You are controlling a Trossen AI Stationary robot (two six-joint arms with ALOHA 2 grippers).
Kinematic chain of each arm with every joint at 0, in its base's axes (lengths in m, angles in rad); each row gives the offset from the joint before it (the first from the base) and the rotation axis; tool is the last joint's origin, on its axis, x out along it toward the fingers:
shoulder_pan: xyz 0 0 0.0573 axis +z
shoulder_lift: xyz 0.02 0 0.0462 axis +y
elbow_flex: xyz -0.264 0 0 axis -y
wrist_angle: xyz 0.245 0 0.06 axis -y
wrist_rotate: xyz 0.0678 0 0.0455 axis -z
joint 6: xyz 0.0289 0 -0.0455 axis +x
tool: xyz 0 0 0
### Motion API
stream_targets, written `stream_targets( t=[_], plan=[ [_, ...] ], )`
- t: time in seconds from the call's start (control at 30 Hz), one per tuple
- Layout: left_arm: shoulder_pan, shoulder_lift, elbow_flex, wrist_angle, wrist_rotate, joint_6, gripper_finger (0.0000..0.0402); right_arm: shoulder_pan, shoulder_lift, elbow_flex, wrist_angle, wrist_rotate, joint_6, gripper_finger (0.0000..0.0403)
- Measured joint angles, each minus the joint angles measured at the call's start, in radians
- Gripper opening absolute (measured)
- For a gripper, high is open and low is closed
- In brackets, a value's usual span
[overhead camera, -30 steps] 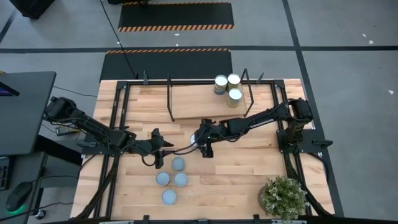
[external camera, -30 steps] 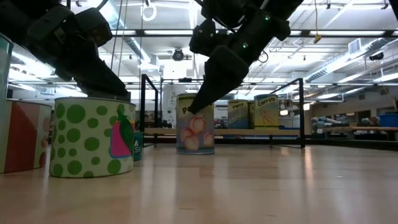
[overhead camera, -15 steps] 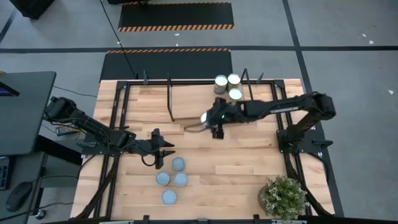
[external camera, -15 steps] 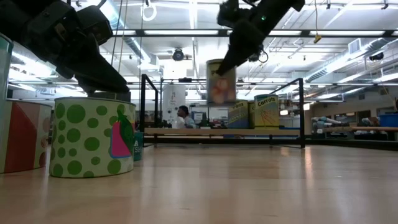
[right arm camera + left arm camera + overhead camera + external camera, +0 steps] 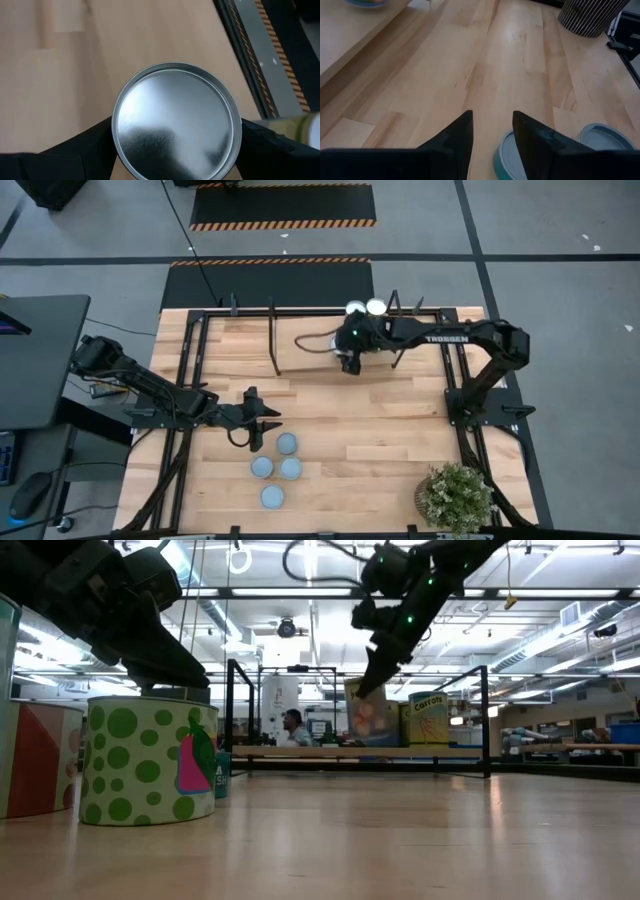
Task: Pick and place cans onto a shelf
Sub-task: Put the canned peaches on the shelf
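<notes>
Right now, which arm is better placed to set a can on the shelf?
The right. Its gripper already holds a can above the shelf, beside three cans there. The left gripper waits empty near the table cans.

Cans: four grouped on table [image 5: 288,444], lower centre; three on shelf [image 5: 376,307], upper centre; one held [image 5: 176,120]. One plant [image 5: 456,496].

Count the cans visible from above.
6 clearly: four on the tabletop at; two on the shelf at. The right gripper hides the can it holds and maybe another.
</notes>
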Motion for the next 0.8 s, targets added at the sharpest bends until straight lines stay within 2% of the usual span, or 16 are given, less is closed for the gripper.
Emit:
stream_targets(
  t=[0.2,0.5,0.8],
  plan=[
    [0.0,0.0,0.0,-0.001,0.0,0.002,0.0144,-0.069,0.007,0.0,0.006,-0.001,0.0,0.0333],
    [0.0,0.0,0.0,0.0,0.0,0.013,0.0144,-0.091,0.007,0.0,-0.056,0.005,0.024,0.0335],
    [0.0,0.0,0.0,0.0,0.0,0.015,0.0144,-0.091,0.007,0.004,-0.068,0.059,0.019,0.0377]
  ],
)
